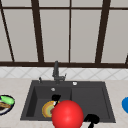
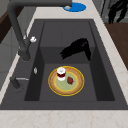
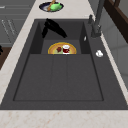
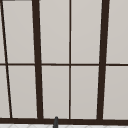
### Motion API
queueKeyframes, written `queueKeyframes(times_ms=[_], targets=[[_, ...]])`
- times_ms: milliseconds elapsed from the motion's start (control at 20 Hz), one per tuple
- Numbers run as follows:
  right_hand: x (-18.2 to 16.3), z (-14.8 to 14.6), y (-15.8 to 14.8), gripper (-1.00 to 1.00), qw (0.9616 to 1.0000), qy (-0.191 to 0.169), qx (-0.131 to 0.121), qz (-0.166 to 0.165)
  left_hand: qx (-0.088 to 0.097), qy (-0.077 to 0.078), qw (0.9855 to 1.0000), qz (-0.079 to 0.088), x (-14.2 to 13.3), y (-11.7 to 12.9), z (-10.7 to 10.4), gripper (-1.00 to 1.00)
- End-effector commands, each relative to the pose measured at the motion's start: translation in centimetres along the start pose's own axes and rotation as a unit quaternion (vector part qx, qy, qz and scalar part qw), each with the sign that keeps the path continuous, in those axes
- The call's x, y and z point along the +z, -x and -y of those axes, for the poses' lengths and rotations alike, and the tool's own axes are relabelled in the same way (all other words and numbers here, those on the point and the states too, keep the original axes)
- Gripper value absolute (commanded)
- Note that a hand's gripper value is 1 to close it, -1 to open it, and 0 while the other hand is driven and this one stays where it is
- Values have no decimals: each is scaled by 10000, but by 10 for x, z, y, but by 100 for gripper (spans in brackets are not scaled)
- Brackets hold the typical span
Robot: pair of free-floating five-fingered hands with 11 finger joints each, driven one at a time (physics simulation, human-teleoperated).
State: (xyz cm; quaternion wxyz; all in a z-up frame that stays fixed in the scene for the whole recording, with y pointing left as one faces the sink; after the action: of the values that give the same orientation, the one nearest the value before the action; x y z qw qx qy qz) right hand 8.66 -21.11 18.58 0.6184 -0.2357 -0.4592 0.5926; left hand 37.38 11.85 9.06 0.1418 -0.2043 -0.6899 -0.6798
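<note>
Two black hands show in the front view: the left hand (image 1: 56,98) hangs over the sink's (image 1: 107,110) left basin just behind a big red ball (image 1: 67,114), and the right hand (image 1: 92,119) sits low at the sink's front edge, right of the ball. The ball hides the right part of a plate (image 1: 47,109) there; the left side view shows the plate (image 2: 66,80) whole, round with a yellow rim and greenish middle, lying flat on the basin floor and carrying a small red-and-white cup (image 2: 61,73) and a dark red bit (image 2: 70,80). In that view the left hand (image 2: 76,48) hovers high above the plate, not touching it, its fingers stretched out and slightly apart, holding nothing. The right side view shows the same hand (image 3: 53,27) above the plate (image 3: 62,48). Whether the right hand's fingers are spread or curled cannot be told. On the surface, a dish with green food (image 1: 5,103) sits left of the sink and a blue disc (image 2: 74,6) right of it; the tap (image 1: 56,72) stands behind the basin.
</note>
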Motion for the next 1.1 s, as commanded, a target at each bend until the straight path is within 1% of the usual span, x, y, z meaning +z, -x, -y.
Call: queueKeyframes(times_ms=[0,50,100,150,250,350,400,450,500,550,600,700,800,850,900,1000,1050], targets=[[0,0,0,0,10000,0,0,0,200,-160,9997,-16,9,1,4,-100],[0,0,0,0,10000,0,0,0,196,-126,9997,-22,9,2,5,-100],[0,0,0,0,10000,0,0,0,185,-126,9997,-47,10,3,7,-100],[0,0,0,0,10000,0,0,0,186,-103,9997,-101,9,9,7,-100],[0,0,0,0,10000,0,0,0,244,-45,9997,-41,9,22,6,-100],[0,0,0,0,10000,0,0,0,132,-10,9999,-4,9,28,12,-100],[0,0,0,0,10000,0,0,0,150,-9,9999,-5,10,31,17,-100],[0,0,0,0,10000,0,0,0,275,-24,9996,-2,11,37,20,-100],[0,0,0,0,10000,0,0,0,232,0,9997,-13,11,38,23,-100],[0,0,0,0,10000,0,0,0,243,-2,9997,-13,11,41,25,-100],[0,0,0,0,10000,0,0,0,237,-19,9997,-3,11,44,28,-100],[0,0,0,0,10000,0,0,0,192,-39,9998,-45,16,45,35,-100],[0,0,0,0,10000,0,0,0,320,-116,9994,-29,22,50,37,-100],[0,0,0,0,10000,0,0,0,429,-151,9990,-45,22,55,35,-100],[0,0,0,0,10000,0,0,0,498,-177,9986,-80,23,60,34,-100],[0,0,0,0,10000,0,0,0,687,-193,9974,-138,24,68,29,-100],[0,0,0,0,10000,0,0,0,747,-220,9968,-166,24,69,27,-100]])
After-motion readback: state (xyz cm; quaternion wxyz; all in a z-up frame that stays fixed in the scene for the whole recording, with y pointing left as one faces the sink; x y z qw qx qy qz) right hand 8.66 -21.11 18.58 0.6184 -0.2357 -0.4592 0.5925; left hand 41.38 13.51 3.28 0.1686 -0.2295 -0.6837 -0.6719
